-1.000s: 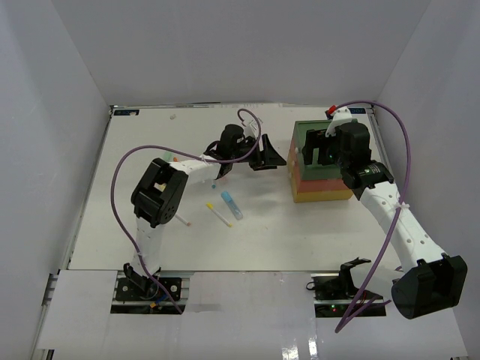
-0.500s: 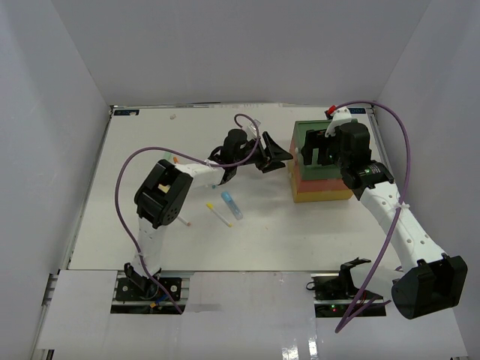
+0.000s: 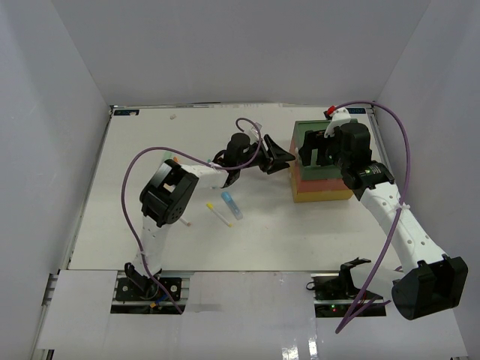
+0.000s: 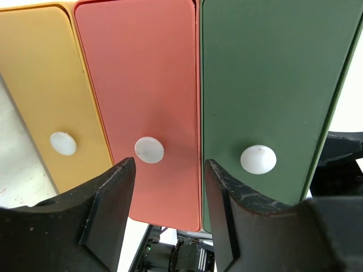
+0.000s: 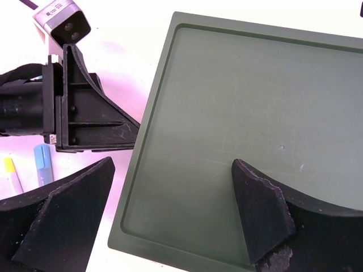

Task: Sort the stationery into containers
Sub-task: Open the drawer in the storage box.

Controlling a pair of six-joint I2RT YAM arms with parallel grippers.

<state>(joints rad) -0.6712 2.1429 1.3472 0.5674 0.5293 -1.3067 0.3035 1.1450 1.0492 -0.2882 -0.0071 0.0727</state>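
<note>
Two black fingers of the left end effector stand apart, nothing between them, right up against the front of the small stacked plastic drawer box. Lined up with the gap is the round white knob of the red-orange middle drawer: close, but not pinched. The green top drawer is on one side of it, the yellow bottom drawer on the other, and the three fronts are level with one another.

Over to the right end effector: it is spread wide as well and empty, hanging just above the box's flat green top, near the edge that faces the left arm.

Out on the white tabletop the stationery lies loose. A light-blue stick and a thin white pen with a yellow tip rest side by side near the left forearm, well apart from the box. One more thin white stick lies by the left elbow, too small to make out further.
</note>
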